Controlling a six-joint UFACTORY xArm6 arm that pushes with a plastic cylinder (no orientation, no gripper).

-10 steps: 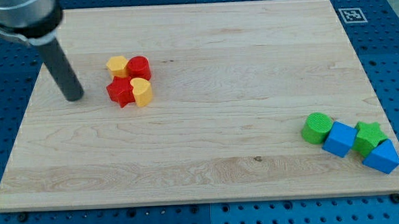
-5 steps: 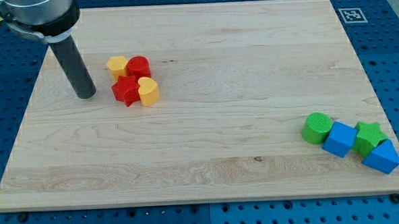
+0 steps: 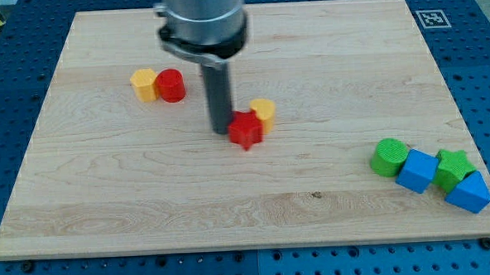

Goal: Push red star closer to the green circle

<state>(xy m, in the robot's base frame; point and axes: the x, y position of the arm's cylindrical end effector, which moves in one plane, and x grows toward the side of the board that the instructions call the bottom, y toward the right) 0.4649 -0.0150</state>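
Observation:
The red star (image 3: 245, 130) lies near the middle of the wooden board (image 3: 107, 201), with a yellow block (image 3: 264, 111) touching its upper right side. My tip (image 3: 221, 130) stands right against the red star's left side. The green circle (image 3: 389, 157) lies far off at the view's right, at the left end of a cluster of blocks.
A yellow block (image 3: 144, 83) and a red round block (image 3: 171, 85) sit together at the upper left. Next to the green circle lie a blue cube (image 3: 417, 171), a green star (image 3: 454, 166) and a blue triangular block (image 3: 469, 192). A marker tag (image 3: 431, 18) sits at the board's top right corner.
My tip has swept right from the board's left side, pushing the red star and one yellow block right and down, away from the other yellow and red blocks.

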